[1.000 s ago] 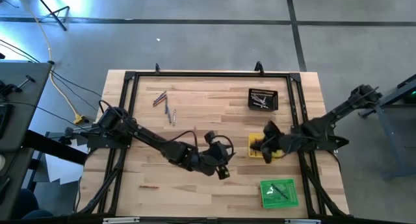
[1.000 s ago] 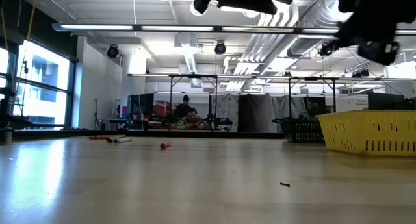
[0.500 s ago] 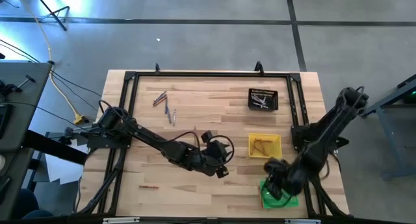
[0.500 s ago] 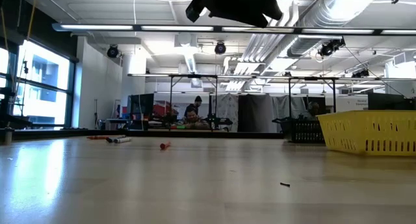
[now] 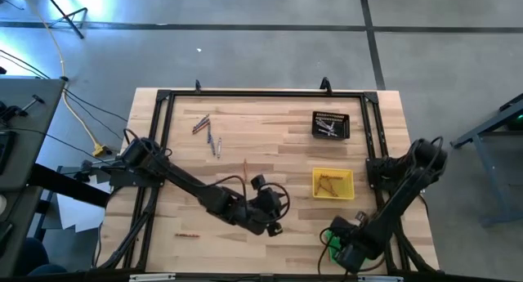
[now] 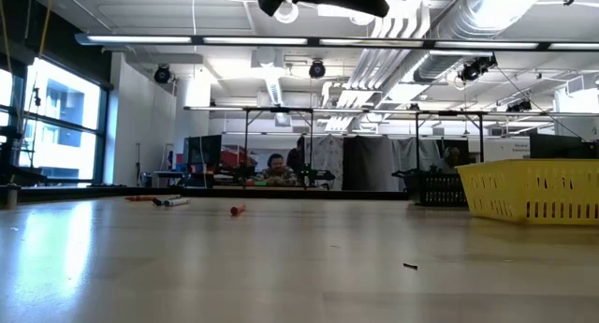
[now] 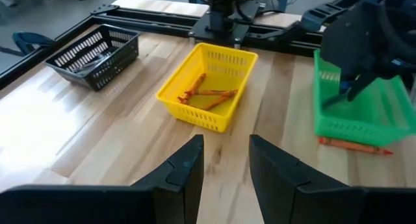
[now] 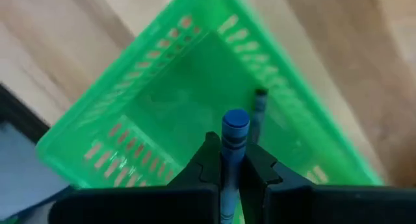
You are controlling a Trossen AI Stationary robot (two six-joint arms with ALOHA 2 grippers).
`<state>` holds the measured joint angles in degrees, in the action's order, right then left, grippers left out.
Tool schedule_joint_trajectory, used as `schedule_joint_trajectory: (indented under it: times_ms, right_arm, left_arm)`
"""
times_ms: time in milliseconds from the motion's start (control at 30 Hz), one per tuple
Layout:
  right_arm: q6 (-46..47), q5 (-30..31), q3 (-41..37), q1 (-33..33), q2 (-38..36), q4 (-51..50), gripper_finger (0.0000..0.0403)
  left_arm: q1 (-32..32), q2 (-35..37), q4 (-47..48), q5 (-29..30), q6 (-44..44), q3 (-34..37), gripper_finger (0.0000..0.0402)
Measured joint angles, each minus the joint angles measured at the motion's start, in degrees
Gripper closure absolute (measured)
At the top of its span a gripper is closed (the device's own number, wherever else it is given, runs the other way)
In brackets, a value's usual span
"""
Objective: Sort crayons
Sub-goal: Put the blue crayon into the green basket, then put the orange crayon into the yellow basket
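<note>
Crayon point(image 8: 234, 143) pinched in right end effector point(image 8: 233, 160) above green tray point(image 8: 130, 120) may bounce out if released high; left end effector point(image 7: 224, 162) open.

The right arm is covering most of the green tray point(image 5: 333, 241) at the lower right of the high view. In the right wrist view the held crayon point(image 8: 234, 143) is running off the bottom edge. The loose crayons point(image 5: 206, 133) at upper left are showing too small to tell colours.
</note>
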<state>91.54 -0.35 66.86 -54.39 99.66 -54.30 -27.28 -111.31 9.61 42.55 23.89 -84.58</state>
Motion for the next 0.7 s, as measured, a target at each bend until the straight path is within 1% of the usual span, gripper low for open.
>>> schedule_joint_trajectory:
  times_ms: [133, 300, 367, 567, 700]
  right_arm:
    - [0.0, -2.9, 1.0, 0.0, 0.7, 1.5, 0.0392]
    - [-0.1, -3.3, 1.0, 0.0, 0.7, 3.4, 0.0382]
    - [-0.3, -3.4, 1.0, 0.0, 0.7, 3.4, 0.0366]
    - [-2.0, -5.0, 1.0, 0.0, 0.7, 3.3, 0.03]
    - [-1.5, -8.6, 1.0, 1.1, 0.1, 2.1, 0.0276]
  left_arm:
    - [-0.7, 0.0, 0.0, 0.0, -1.7, 0.0, 0.0294]
    - [-1.0, 0.0, 0.0, 0.1, -3.0, 0.0, 0.0294]
    - [-1.0, 0.0, 0.0, 0.1, -3.0, 0.0, 0.0294]
    - [-1.1, 0.0, 0.0, 0.1, -3.0, 0.0, 0.0294]
    - [-1.3, 0.0, 0.0, 0.1, -3.0, 0.0, 0.0294]
